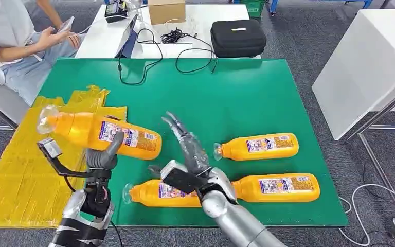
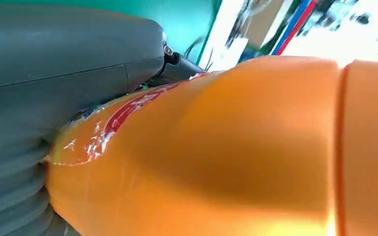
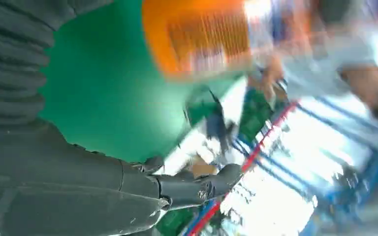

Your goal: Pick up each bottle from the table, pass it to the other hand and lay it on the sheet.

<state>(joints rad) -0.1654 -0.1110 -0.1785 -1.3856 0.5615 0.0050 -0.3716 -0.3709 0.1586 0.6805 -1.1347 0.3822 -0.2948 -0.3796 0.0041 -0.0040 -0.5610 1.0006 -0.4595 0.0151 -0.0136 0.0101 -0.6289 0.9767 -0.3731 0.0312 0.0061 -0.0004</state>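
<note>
Over the yellow sheet (image 1: 15,180) my left robot hand (image 1: 103,157) grips one bottle (image 1: 100,135). My right robot hand (image 1: 190,149) is empty, fingers spread. Three bottles (image 1: 259,146) wait on the bench (image 1: 247,98).

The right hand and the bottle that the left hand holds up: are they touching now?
Apart. In the head view the right hand is open, and green table shows between its fingers and the raised bottle held by the left hand.
</note>
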